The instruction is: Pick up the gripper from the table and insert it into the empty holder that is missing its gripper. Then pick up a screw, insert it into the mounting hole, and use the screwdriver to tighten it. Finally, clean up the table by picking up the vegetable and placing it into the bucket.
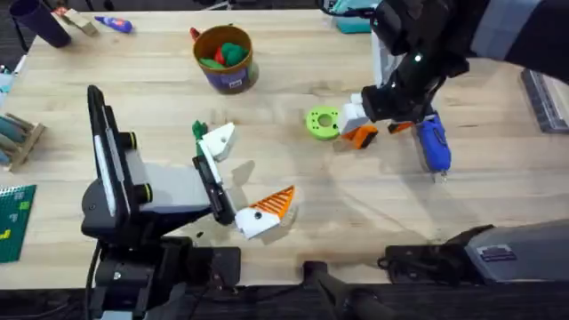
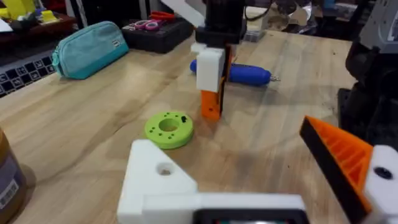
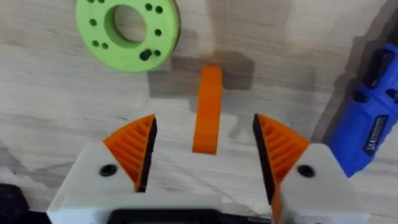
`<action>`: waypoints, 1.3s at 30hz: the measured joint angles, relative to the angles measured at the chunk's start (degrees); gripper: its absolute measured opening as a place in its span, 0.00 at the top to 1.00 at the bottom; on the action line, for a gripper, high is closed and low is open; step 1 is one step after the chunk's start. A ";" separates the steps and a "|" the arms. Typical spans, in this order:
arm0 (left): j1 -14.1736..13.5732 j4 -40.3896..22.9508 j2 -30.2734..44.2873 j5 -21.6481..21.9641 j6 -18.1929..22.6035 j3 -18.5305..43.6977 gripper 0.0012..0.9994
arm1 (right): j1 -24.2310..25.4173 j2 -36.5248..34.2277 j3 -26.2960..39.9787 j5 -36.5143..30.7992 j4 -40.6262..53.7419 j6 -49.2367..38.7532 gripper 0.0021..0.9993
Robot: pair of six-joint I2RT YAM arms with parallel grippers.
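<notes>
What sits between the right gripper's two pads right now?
In the right wrist view, the orange gripper lies on the table between the right gripper's open pads, touching neither.

Even, bright light from above casts soft shadows on the table point(image 1: 293, 191), while the right arm point(image 1: 436, 36) near the overhead camera looks dark and blurred.

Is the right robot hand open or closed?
Open. Right gripper: its two orange pads stand apart, either side of the orange gripper on the table.

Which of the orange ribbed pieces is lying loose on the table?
The small orange gripper lying on the wood between the right gripper's open jaws, beside the green disc. The other orange pieces are mounted on white bases.
</notes>
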State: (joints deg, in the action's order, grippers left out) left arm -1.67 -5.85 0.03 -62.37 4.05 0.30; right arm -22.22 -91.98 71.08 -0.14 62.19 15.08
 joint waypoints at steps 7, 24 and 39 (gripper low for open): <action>0.00 0.00 0.00 0.00 0.00 0.00 0.01 | 0.00 -0.02 -5.38 0.00 -4.59 1.74 0.17; 0.00 0.00 0.00 0.00 0.00 0.00 0.01 | 0.00 -0.02 -5.70 -0.02 -6.16 1.54 0.35; 0.00 0.00 0.00 0.00 0.00 0.00 0.01 | 0.00 -0.02 -2.66 -0.02 -3.51 1.17 0.61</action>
State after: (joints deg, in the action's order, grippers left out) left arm -1.67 -5.85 0.03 -62.37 4.05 0.30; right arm -22.22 -92.01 68.42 -0.16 58.68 16.25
